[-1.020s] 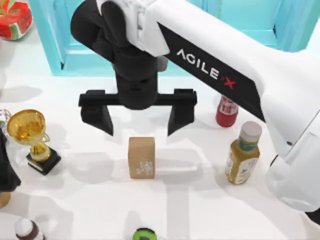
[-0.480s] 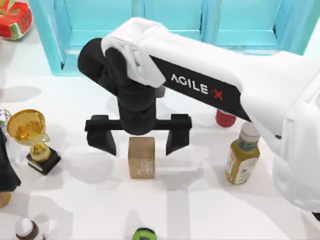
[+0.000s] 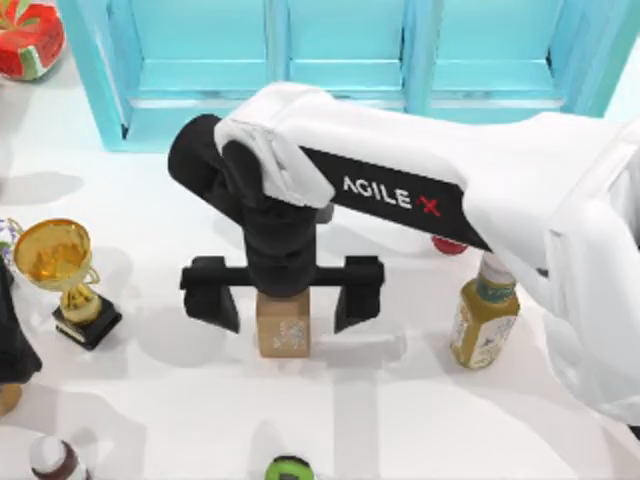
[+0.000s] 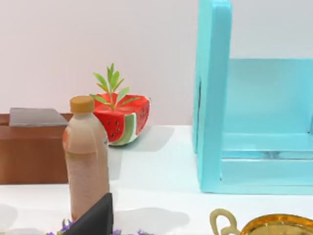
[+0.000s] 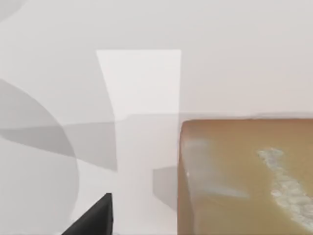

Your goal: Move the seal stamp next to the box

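Right gripper (image 3: 282,303) spread wide astride the seal stamp (image 3: 283,328), fingers at its 9 and 3 o'clock, left arm parked at worktop's 9 o'clock edge

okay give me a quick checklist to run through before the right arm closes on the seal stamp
1. Right tool open: ok, fingers spread wide, one on each side of the seal stamp.
2. Stamp centred between the fingers: ok in the top view.
3. Fingers low enough to grip the sides: cannot tell; the right wrist view has the stamp close, with a finger tip beside it.
4. Stamp upright on the table: ok.
5. Neighbours out of the way: ok, the gold trophy and yellow bottle stand apart from the fingers.
6. Left arm parked: ok, at the table's left edge.
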You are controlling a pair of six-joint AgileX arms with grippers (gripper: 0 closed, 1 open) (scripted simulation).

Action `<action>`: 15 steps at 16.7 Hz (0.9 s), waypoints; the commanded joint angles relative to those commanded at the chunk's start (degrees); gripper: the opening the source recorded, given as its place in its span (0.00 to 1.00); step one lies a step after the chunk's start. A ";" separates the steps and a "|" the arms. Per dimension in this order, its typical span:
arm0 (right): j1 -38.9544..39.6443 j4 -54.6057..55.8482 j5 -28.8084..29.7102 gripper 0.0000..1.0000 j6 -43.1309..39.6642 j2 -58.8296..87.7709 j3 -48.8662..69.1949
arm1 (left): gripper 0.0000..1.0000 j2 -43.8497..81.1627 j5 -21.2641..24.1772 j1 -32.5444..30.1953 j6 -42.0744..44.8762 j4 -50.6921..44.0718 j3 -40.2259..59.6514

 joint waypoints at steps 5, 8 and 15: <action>0.00 0.00 0.00 0.70 0.00 0.00 0.00 | 1.00 0.00 0.00 0.00 0.00 0.00 0.00; 0.00 0.00 0.00 0.47 0.00 0.00 0.00 | 1.00 0.00 0.00 0.00 0.00 0.00 0.00; 0.00 0.00 0.00 0.00 0.00 0.00 0.00 | 1.00 0.00 0.00 0.00 0.00 0.00 0.00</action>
